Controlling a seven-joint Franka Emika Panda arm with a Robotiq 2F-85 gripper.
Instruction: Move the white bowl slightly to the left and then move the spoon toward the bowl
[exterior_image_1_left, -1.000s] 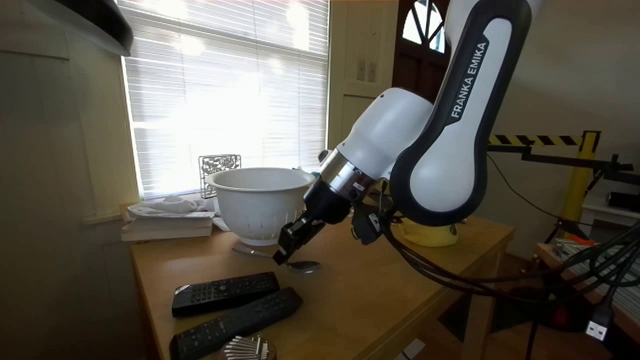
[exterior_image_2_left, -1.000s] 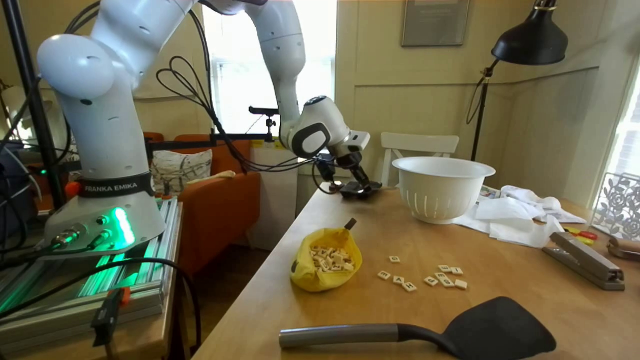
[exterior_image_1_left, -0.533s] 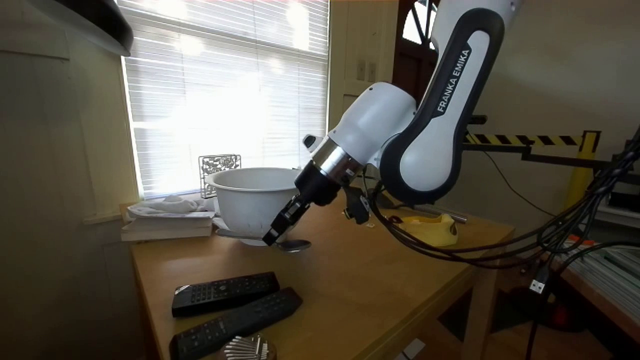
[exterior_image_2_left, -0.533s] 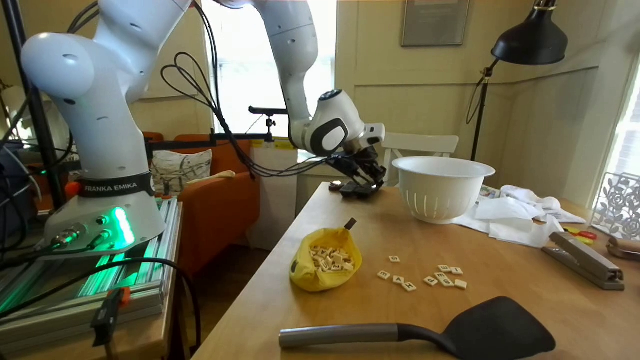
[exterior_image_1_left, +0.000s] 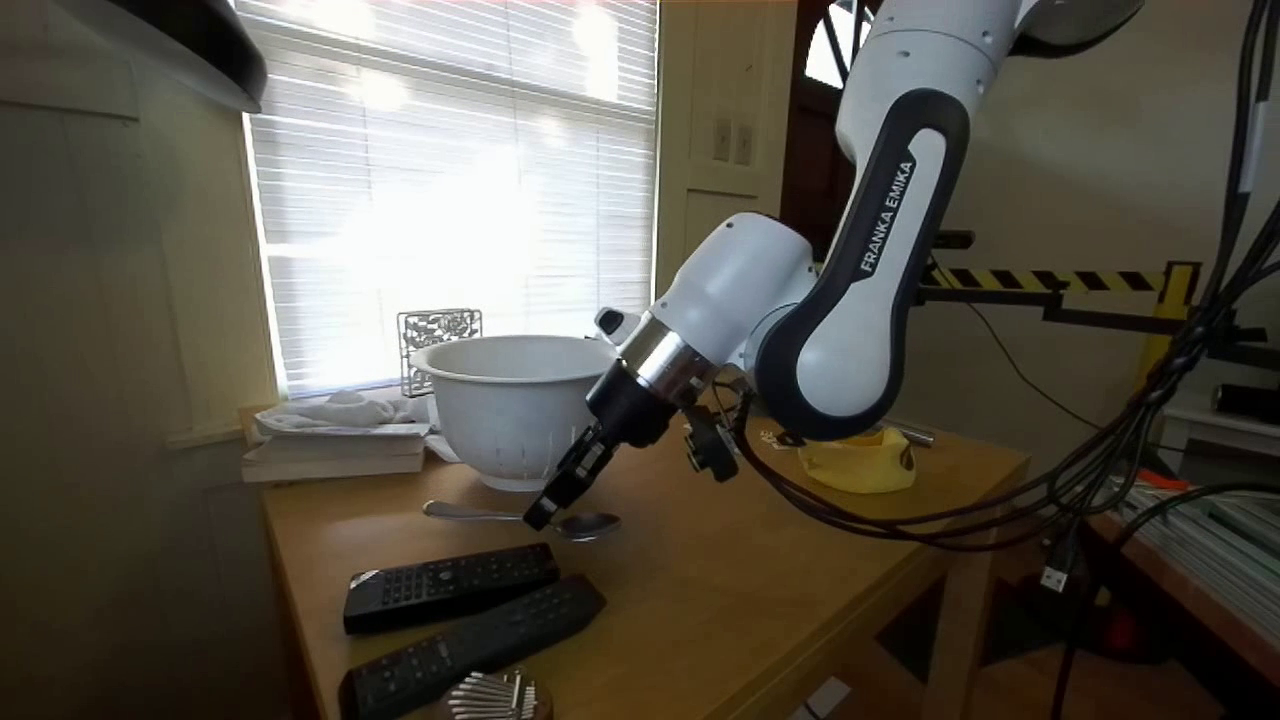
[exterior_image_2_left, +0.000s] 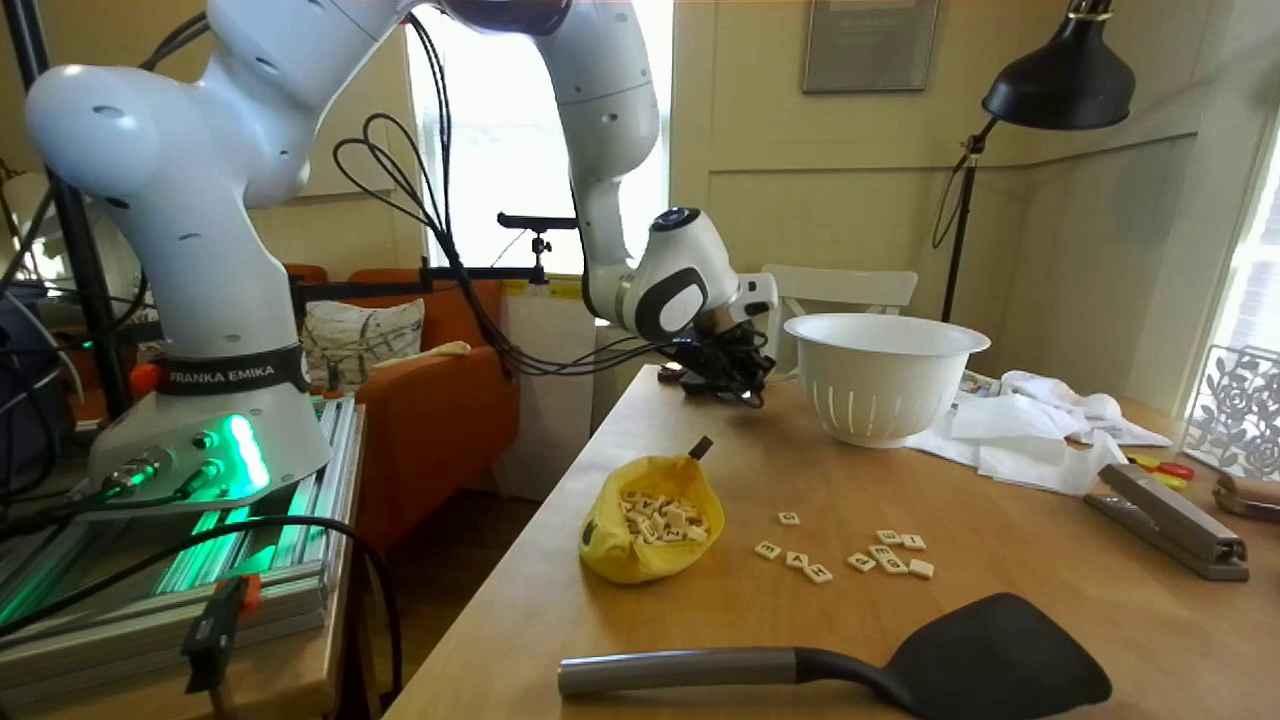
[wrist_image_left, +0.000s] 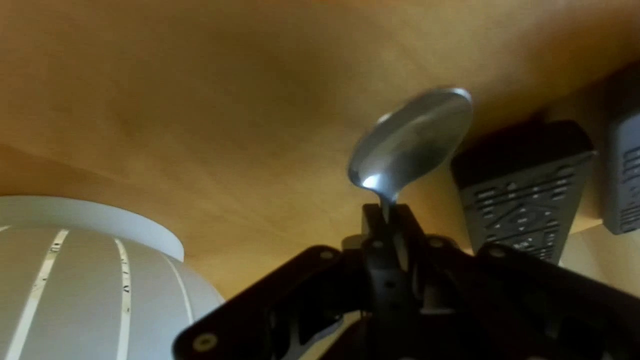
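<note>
The white bowl (exterior_image_1_left: 515, 425) stands upright on the table near the window side. It also shows in an exterior view (exterior_image_2_left: 880, 380) and at the lower left of the wrist view (wrist_image_left: 95, 295). My gripper (exterior_image_1_left: 541, 508) is shut on the spoon (exterior_image_1_left: 588, 526) at the neck of its handle. In the wrist view the fingertips (wrist_image_left: 387, 212) pinch the handle and the spoon's oval end (wrist_image_left: 412, 142) sticks out beyond them. The spoon is low over the table, in front of the bowl and apart from it. I cannot tell whether it touches the table. Cables and the wrist hide the spoon in an exterior view.
Two black remotes (exterior_image_1_left: 455, 585) (exterior_image_1_left: 470, 650) lie close to the spoon. A yellow pouch (exterior_image_2_left: 650, 520) of letter tiles, loose tiles (exterior_image_2_left: 890, 555), a black spatula (exterior_image_2_left: 1000, 655) and a stapler (exterior_image_2_left: 1170, 520) lie on the table. Papers and cloth (exterior_image_2_left: 1040, 430) lie beside the bowl.
My gripper rose with the spoon, shifted it left in an exterior view, then came back down toward the table. The bowl and remotes have not moved.
</note>
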